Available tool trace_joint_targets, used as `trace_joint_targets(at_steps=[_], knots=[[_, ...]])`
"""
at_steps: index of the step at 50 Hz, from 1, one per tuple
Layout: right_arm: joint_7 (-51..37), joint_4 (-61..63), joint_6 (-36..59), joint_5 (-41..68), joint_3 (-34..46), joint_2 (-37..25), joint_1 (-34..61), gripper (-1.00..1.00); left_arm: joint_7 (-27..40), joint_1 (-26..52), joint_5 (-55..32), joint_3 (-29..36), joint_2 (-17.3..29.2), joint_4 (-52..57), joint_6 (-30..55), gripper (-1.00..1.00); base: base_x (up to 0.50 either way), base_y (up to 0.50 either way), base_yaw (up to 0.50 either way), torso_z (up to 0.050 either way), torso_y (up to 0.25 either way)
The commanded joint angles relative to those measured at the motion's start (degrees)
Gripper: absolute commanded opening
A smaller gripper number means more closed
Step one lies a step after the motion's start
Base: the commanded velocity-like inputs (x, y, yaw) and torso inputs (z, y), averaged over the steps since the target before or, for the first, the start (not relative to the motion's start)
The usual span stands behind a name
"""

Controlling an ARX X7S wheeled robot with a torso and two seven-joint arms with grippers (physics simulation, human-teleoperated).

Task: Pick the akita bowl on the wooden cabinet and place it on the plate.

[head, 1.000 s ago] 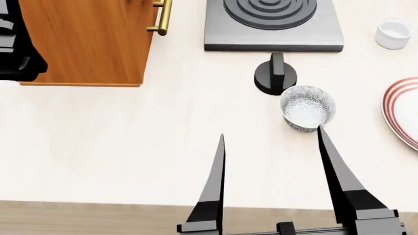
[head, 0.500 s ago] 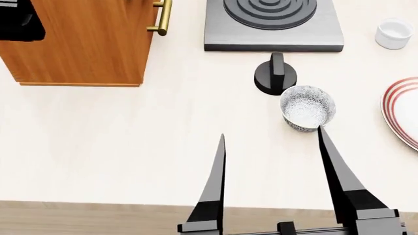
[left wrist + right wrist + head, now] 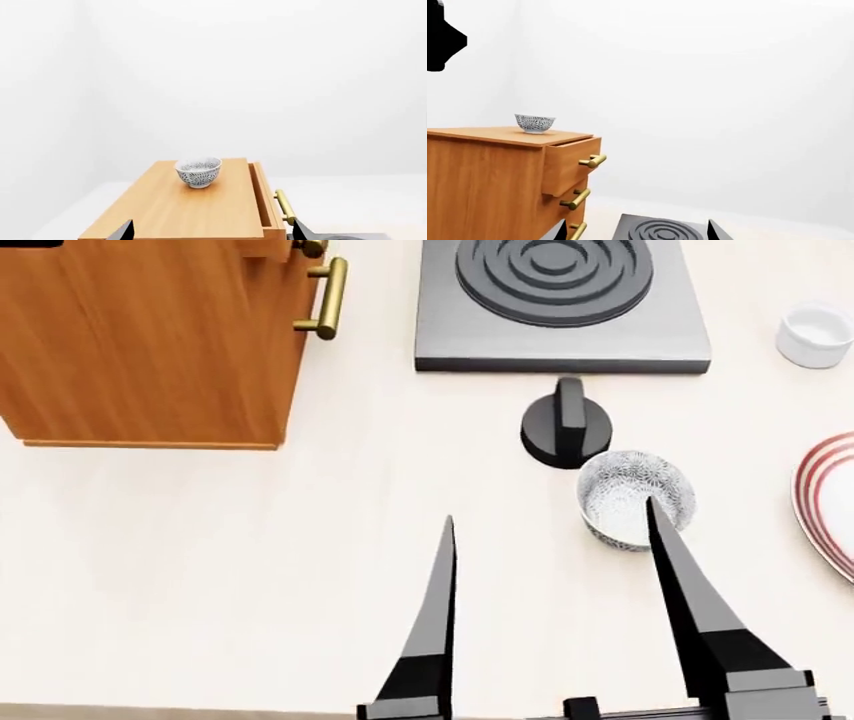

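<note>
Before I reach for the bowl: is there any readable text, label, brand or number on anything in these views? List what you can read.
None. No words, numbers or brand marks show in any view.
The akita bowl on the wooden cabinet carries only a dark pattern.
The plate has only red rings.
The stove and its knob are unmarked.

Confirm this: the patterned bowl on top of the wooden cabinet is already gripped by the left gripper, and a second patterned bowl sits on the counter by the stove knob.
Not gripped. In the left wrist view the bowl stands alone on the wooden cabinet, with the left gripper open and short of it. The rest holds: the head view shows a second patterned bowl on the counter beside the stove knob.
</note>
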State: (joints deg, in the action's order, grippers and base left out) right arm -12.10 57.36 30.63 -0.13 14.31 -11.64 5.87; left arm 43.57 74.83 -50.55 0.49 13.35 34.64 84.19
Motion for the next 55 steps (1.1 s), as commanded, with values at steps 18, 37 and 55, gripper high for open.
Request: trace_joint_targets(at_steps=[18,37,55], knots=[[-0.93,0.24,-0.31,0.3,0.97,-1.12,-0.02,1.0,0.41,7.77,0.07,4.09,1.11,-9.76,-3.81,1.0,0.32,0.0,0.0,0.0,0.0],[-1.52,0.48,0.3,0.69,1.24,-1.69,0.35,1.0,1.66,7.59,-2.27,3.79,0.72,-8.39,-3.34,1.0,0.3,0.0,0.0,0.0,0.0],[-2.24,0.57,0.56,1.05,1.42,-2.2,0.63,1.0,2.32,7.96,-3.48,4.1,1.15,-8.51,-3.56,1.0,0.27,0.0,0.0,0.0,0.001]])
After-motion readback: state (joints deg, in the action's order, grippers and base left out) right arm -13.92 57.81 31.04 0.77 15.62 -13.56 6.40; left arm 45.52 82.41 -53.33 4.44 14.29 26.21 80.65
